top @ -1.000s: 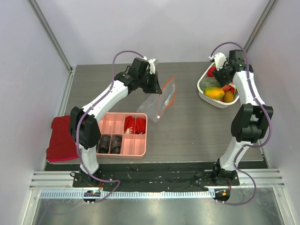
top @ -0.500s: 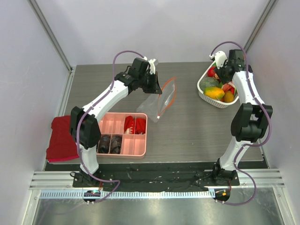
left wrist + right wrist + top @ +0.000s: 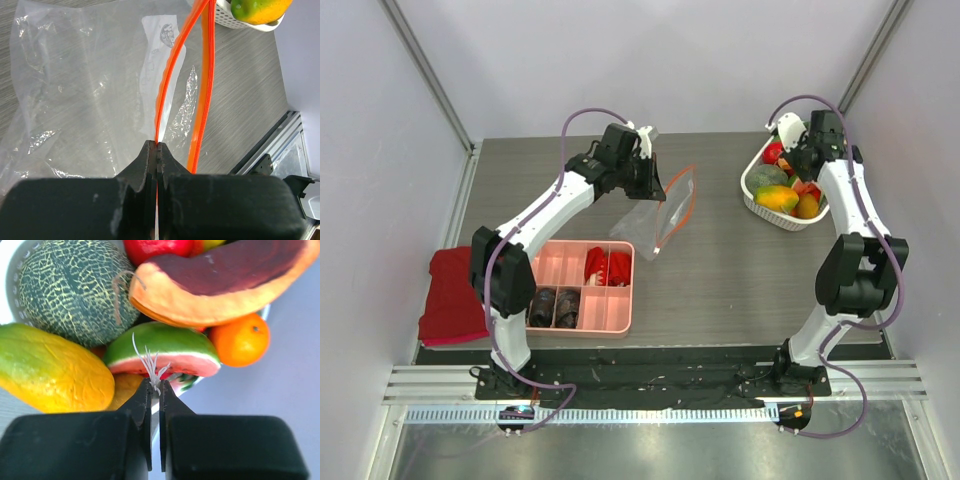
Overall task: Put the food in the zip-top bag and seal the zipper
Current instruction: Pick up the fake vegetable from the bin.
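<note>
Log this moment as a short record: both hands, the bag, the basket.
left hand: shut on one strip of the zipper
right hand: shut on a tuft of white strands, in front of the watermelon slice
zip-top bag: mouth open, no food seen inside
basket: far right, holds netted melon, orange, other toy fruit

The left wrist view crops the zip-top bag and white basket.

Grey wood-grain table; pale lilac walls.
</note>
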### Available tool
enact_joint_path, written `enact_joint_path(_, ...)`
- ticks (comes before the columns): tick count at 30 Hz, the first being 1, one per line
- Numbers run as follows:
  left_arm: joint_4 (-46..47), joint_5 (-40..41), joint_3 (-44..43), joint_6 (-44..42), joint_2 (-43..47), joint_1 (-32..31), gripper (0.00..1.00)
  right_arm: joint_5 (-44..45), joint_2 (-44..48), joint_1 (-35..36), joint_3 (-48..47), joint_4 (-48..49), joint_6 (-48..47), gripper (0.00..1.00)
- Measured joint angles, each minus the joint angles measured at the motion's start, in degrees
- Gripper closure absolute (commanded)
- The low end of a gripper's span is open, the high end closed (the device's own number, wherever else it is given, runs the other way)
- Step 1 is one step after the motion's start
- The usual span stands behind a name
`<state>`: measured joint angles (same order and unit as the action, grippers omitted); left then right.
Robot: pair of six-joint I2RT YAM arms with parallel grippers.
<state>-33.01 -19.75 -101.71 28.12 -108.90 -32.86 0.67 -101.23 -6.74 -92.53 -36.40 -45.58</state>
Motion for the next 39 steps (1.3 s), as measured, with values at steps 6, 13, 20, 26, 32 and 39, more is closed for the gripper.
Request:
enact_joint_path(6,0.24,0.0,0.2,-0.02,0.0,0.02,1.0,1.18,3.82,-0.46,0.33,-0.09,-2.4,0.99)
enact_joint_path(13,0.26,0.0,1.03,-0.02,0.0,0.02,1.0,1.4,4.22,-1.16,0.07,-0.87,-4.39,0.99)
enact_joint_path(20,0.31,0.0,1.03,-0.02,0.0,0.02,1.0,1.05,4.24,-1.25,-2.99,-2.71,-5.05,0.99)
enact_joint_path(26,0.55,0.0,1.03,-0.02,0.0,0.02,1.0,0.48,4.24,-1.25,-6.29,-6.1,-5.99,0.99)
enact_joint_path(32,0.66,0.0,1.03,0.0,0.0,0.02,1.0,0.5,4.7,-1.25,-7.52,-8.74,-8.37,0.99)
enact_joint_path(39,0.81,-0.02,1.05,0.0,0.0,0.02,1.0,1.22,5.92,-1.25,-9.03,-9.55,-10.73,0.99)
